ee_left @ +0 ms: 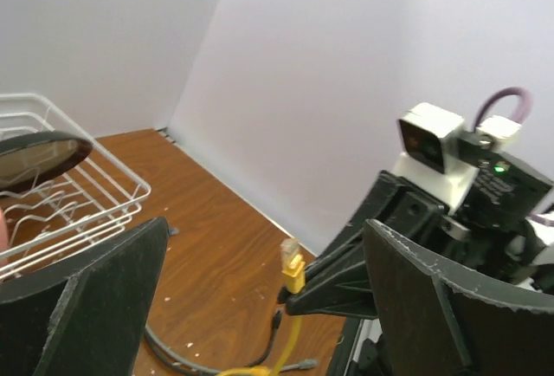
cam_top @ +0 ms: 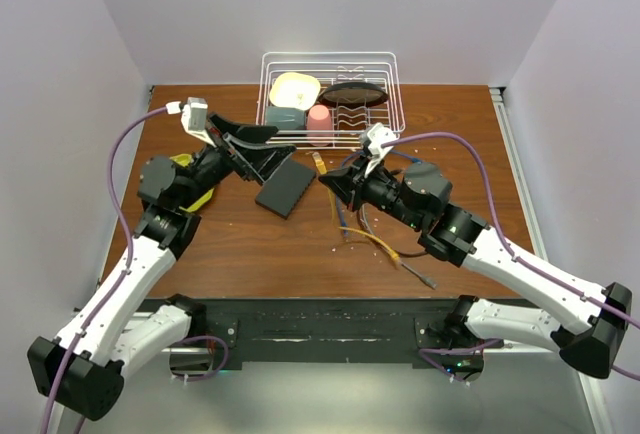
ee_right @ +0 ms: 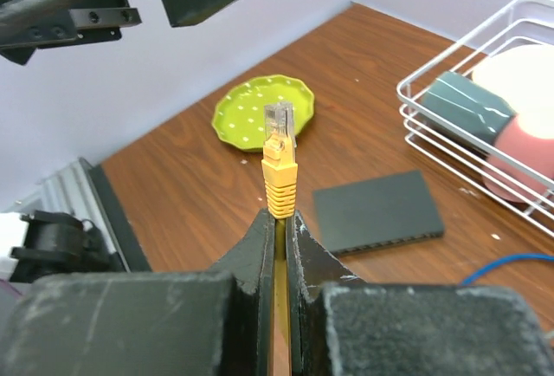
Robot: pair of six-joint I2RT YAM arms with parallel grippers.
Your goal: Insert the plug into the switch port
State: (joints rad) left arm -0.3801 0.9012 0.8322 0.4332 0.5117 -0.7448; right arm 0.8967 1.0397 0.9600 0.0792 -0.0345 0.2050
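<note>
The switch is a flat dark grey box [cam_top: 285,187] lying on the wooden table, and it also shows in the right wrist view [ee_right: 376,211] with a row of ports along its near long edge [ee_right: 389,239]. My right gripper [cam_top: 333,180] [ee_right: 280,220] is shut on a yellow cable just below its plug [ee_right: 279,155]. The plug stands up out of the fingertips, raised to the right of the box. It also shows in the left wrist view [ee_left: 292,263]. My left gripper [cam_top: 278,146] [ee_left: 264,302] is open and empty, hovering over the box's far end.
A white wire rack [cam_top: 395,74] at the back holds a pink cup [cam_top: 318,122], a teal cup, a pale plate and a dark bowl [cam_top: 355,92]. A green dotted plate [ee_right: 264,112] lies at the left. Loose grey, blue and yellow cables [cam_top: 385,244] lie near the right arm.
</note>
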